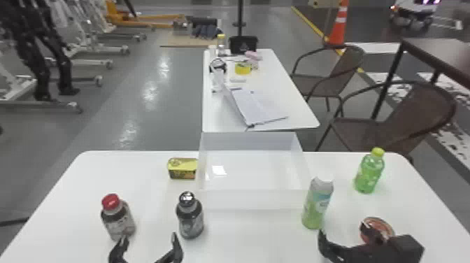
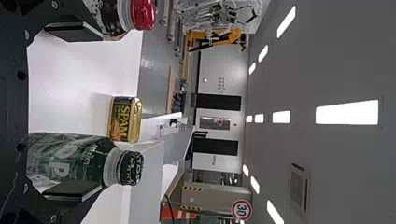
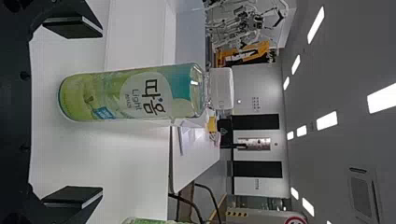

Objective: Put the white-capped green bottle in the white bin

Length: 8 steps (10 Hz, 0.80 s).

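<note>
In the head view the white-capped green bottle (image 1: 317,204) stands upright on the table, just off the near right corner of the white bin (image 1: 257,200). Nearer the robot, my right gripper (image 1: 344,237) is open at the lower right. The right wrist view has the same bottle (image 3: 135,93) beyond the open right gripper (image 3: 74,116), between the lines of its fingers and not held. My left gripper (image 1: 148,246) stands open at the bottom edge, near two dark bottles; in its wrist view the left gripper (image 2: 74,112) has nothing gripped.
A red-capped bottle (image 1: 119,218) and a black-capped bottle (image 1: 190,217) stand in front of the left gripper. A yellow can (image 1: 182,168) sits left of the bin. At right are a yellow-capped green bottle (image 1: 370,173) and a round red-rimmed container (image 1: 377,229) beside the right gripper.
</note>
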Motion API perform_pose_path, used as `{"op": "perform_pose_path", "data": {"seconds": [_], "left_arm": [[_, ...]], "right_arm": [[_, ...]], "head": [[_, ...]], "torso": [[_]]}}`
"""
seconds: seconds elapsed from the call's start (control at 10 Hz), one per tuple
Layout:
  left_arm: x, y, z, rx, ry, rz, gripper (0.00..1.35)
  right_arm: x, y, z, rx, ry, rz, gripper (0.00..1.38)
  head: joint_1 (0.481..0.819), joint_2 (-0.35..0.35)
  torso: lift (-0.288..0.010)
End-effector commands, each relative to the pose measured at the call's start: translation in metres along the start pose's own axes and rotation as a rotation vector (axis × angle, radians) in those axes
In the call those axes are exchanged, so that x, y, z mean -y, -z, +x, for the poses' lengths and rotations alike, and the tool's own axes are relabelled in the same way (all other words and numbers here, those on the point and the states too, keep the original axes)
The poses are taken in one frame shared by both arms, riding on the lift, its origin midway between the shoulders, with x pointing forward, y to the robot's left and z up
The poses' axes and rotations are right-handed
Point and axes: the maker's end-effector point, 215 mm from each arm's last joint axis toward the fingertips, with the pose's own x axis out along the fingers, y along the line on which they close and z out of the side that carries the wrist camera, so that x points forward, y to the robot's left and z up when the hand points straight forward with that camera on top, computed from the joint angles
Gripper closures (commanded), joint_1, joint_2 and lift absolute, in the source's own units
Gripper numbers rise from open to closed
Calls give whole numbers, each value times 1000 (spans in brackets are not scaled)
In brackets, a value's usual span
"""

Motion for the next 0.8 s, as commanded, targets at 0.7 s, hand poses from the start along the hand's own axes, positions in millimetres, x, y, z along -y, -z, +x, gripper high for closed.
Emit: {"op": "perform_pose_path", "data": {"seconds": [0.7], "left_arm": [[0, -3, 2, 18, -4, -12, 176]], "right_arm": [[-9, 2, 54, -1, -91, -25, 108]], "head": [[549, 0]], "torso": [[-100]]}}
